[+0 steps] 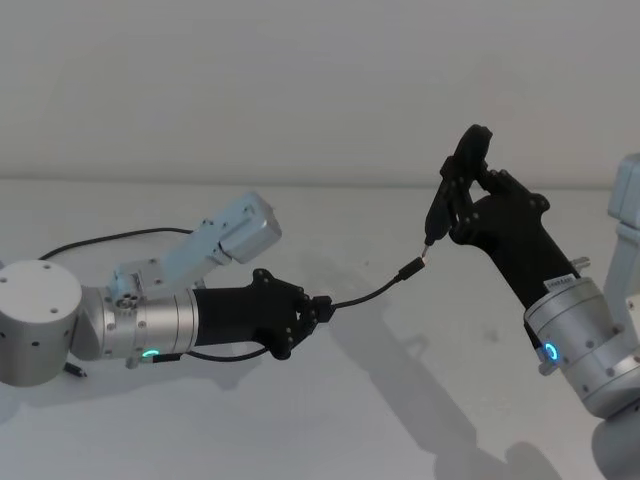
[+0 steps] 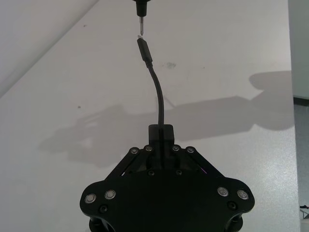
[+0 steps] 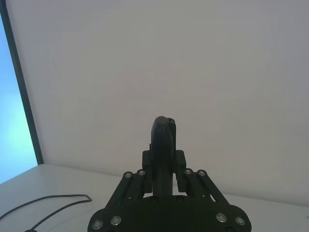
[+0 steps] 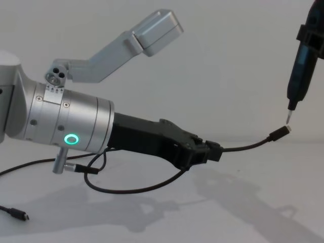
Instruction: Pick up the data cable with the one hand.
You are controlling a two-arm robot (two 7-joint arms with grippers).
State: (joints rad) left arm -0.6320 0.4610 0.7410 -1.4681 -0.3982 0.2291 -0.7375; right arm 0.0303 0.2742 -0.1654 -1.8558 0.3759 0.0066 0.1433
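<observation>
1. The left claw (image 1: 320,307), black and angular on a thick silver cylindrical wrist with a green glowing ring, reaches out low over the white bench (image 1: 400,410). It is clenched on the long thin black data cable (image 1: 372,292).
2. From the claw's fingertips the cable rises in a gentle arc, clear of the bench, and ends in a small black plug (image 1: 411,270) with a short silver tip.
3. Behind the claw the cord loops under the wrist and trails along the bench towards the robot's left.
4. The right claw (image 1: 463,198), raised on the right, grasps a slim black tool (image 1: 437,218) whose pointed metal tip aims downward.
5. That tip sits just beside the plug's silver end; whether they touch I cannot tell.
</observation>
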